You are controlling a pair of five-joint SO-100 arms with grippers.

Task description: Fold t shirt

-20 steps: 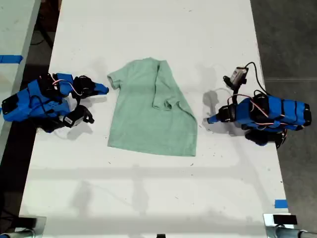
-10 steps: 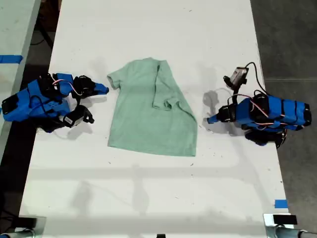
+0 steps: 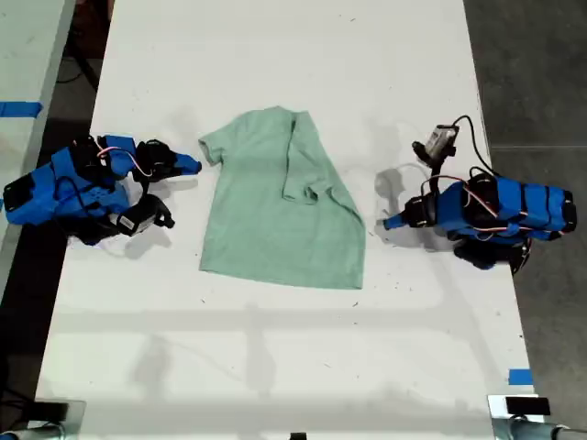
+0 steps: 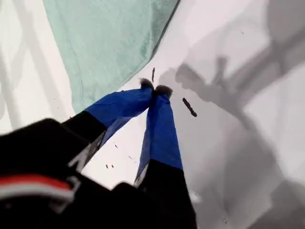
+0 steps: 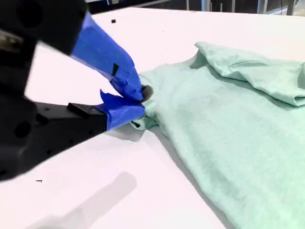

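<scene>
The small pale mint-green short-sleeved cloth t-shirt (image 3: 280,203) lies flat near the middle of the long white table (image 3: 275,367), its round neck toward the far end in the exterior view and one sleeve side folded in over the body, leaving a slanted edge on the exterior view's right. My first gripper (image 4: 153,90) sits on the exterior view's right, low over the bare tabletop just beside that slanted edge — its blue-taped fingers (image 4: 159,129) are pressed together at the tips with no cloth between them, and the shirt's hem shows just past them in the first wrist view. My second gripper (image 5: 138,102) is on the exterior view's left, at the shirt's outstretched sleeve (image 3: 209,147). Its blue fingers (image 5: 107,55) meet narrowly right at the sleeve's edge — the cloth bunches a little against the tips, but no fabric is actually pinched. Both blue arms lie low along the table's side edges.
</scene>
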